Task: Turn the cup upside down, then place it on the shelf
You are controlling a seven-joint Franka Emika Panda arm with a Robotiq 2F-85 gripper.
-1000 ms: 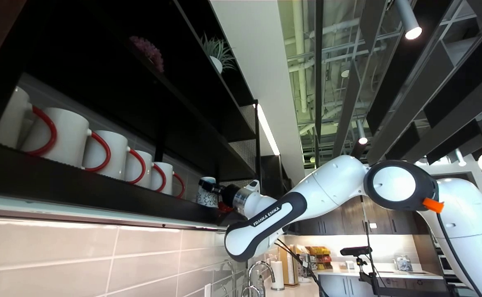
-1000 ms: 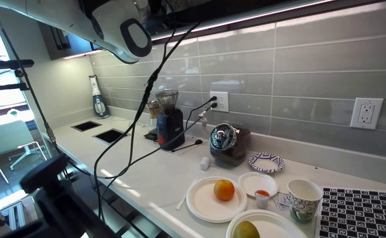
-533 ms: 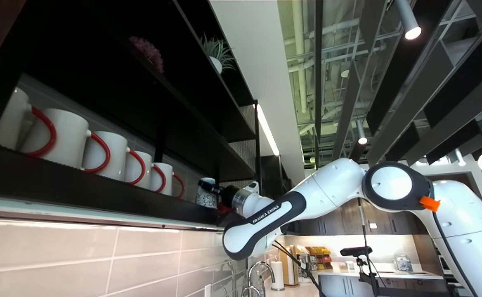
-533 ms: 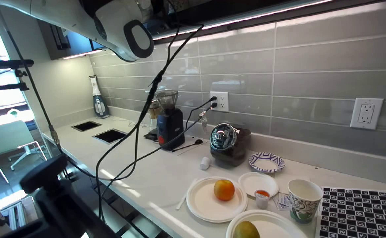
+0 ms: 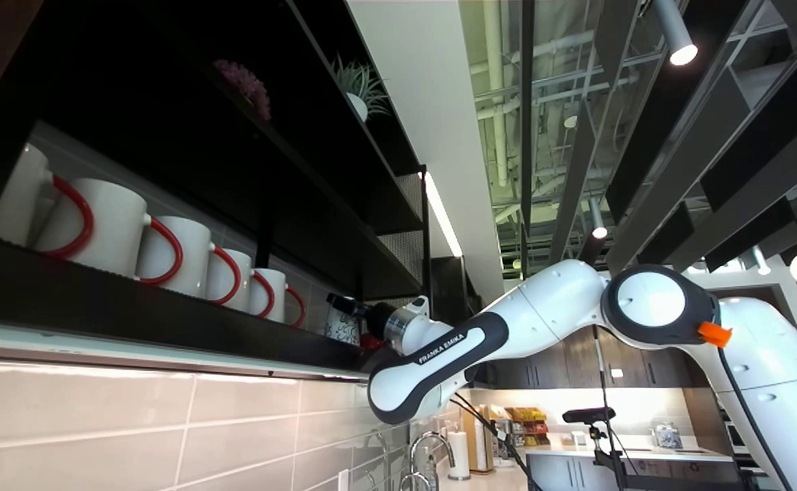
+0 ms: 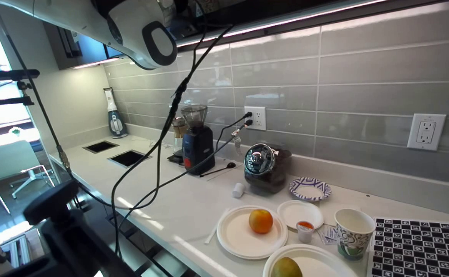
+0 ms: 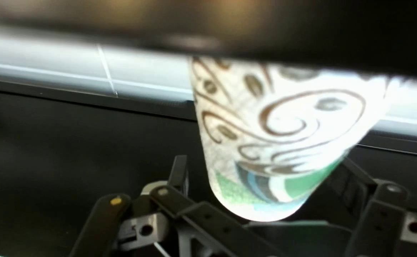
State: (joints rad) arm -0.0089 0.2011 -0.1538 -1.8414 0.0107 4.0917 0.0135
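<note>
**Fingers spread wide, cup on the shelf!**

In an exterior view, here's the shelf, long and dark, with white mugs lined up low down, red handles out. And there, past the last mug, is the cup, swirls showing, lower rim hidden behind the shelf's front edge, the fingers right up at its top! The white arm reaches across from the right of the view. A spiky plant sits higher up.

In an exterior view, we look along the desk: the arm looms at the top, cables hang in front, and it is too dark up there to make out the fingers. Below, a grinder, a jar with a shiny lid, an orange on a plate, and a second cup, upright, just beside a checkered board.

Now the wrist view, tight in on the cup! Its narrow green end sits between the fingers, its wide end hidden by a blurred dark band, pale tiles behind. The fingers stand well apart, one on each side; a clear gap shows on the view's left. On the right, cup and finger overlap, and whether they touch, I cannot tell. No grip to be seen!
</note>
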